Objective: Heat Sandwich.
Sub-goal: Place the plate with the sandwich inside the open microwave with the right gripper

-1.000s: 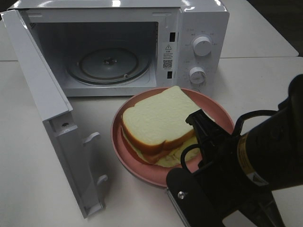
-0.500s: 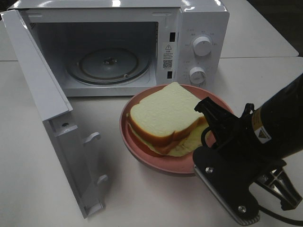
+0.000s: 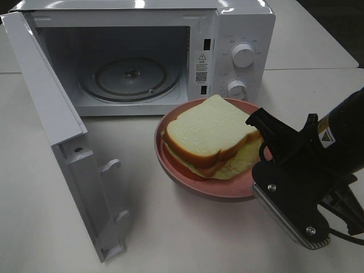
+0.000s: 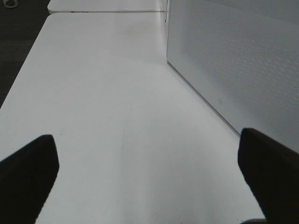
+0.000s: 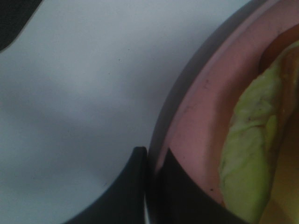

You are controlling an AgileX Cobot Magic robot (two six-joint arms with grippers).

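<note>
Right wrist alone: claw (image 5: 147,157) on plate (image 5: 189,114) rim.

You're looking down from high at microwave (image 3: 244,34) and plate (image 3: 193,186); right wrist is hugging that plate's rim, left is skimming the table (image 4: 107,116).

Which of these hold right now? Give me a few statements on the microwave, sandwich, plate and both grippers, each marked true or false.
1. The microwave door stands open. True.
2. The sandwich sits inside the microwave. False: it lies on the pink plate, in front of the microwave.
3. The right gripper is shut on the pink plate's rim. True.
4. The left gripper is closed on the door handle. False: it is open, holds nothing, and hangs over the table beside the microwave.
</note>
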